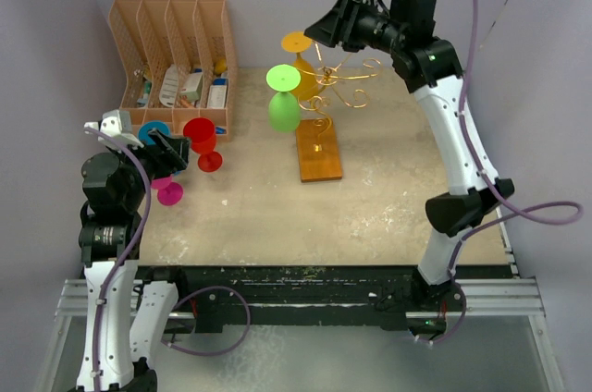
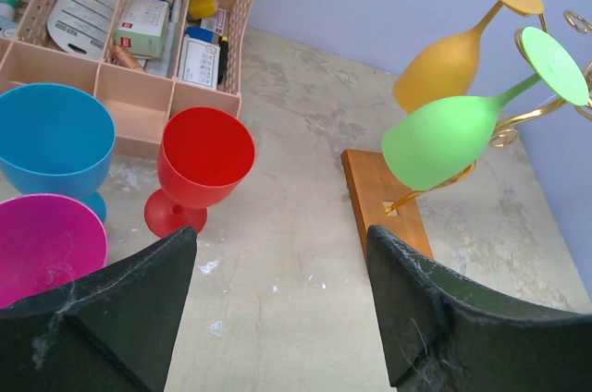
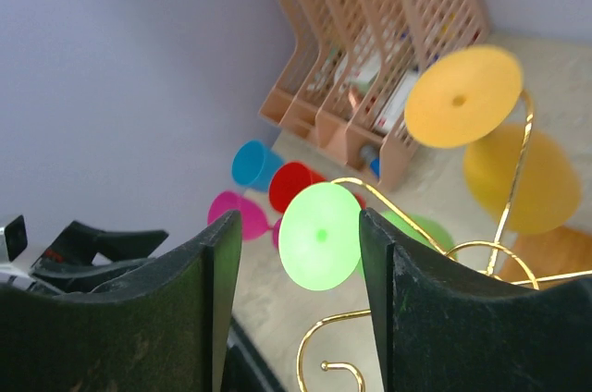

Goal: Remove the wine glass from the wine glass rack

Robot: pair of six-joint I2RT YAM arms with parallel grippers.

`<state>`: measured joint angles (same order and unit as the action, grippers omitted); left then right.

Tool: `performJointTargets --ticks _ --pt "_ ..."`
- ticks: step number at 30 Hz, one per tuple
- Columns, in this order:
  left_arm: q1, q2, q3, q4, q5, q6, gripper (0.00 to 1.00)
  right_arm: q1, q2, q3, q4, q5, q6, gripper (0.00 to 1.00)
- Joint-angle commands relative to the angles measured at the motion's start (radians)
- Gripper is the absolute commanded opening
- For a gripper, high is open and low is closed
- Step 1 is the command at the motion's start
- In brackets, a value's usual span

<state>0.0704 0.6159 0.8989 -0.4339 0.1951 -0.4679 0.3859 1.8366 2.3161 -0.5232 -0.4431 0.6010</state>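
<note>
The wine glass rack [image 1: 340,75] is gold wire with a wooden base [image 1: 318,150]. A green wine glass [image 1: 283,111] and an orange wine glass [image 1: 307,78] hang upside down on its left side. My right gripper [image 1: 326,30] is open, high above and behind the rack. In the right wrist view [image 3: 298,226] the green glass's foot [image 3: 321,236] shows between the jaws, farther off and untouched. My left gripper [image 1: 172,152] is open and empty at the left. In the left wrist view [image 2: 277,244] it faces the green glass [image 2: 439,140] and the base [image 2: 384,196].
A peach file organizer [image 1: 176,59] stands at the back left. Red [image 1: 201,138], blue [image 1: 154,131] and pink [image 1: 168,190] glasses stand upright in front of it, beside my left gripper. Walls close in at the back and both sides.
</note>
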Motion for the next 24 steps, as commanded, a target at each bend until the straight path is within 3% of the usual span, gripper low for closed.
performJointTargets --ticks 1,24 --pt "-0.007 -0.003 -0.008 0.056 0.032 0.018 0.77 0.016 0.015 0.036 -0.011 -0.225 0.094 0.55" --pt "-0.007 0.008 -0.011 0.056 0.041 0.014 0.78 0.019 0.041 -0.051 -0.131 -0.087 -0.042 0.49"
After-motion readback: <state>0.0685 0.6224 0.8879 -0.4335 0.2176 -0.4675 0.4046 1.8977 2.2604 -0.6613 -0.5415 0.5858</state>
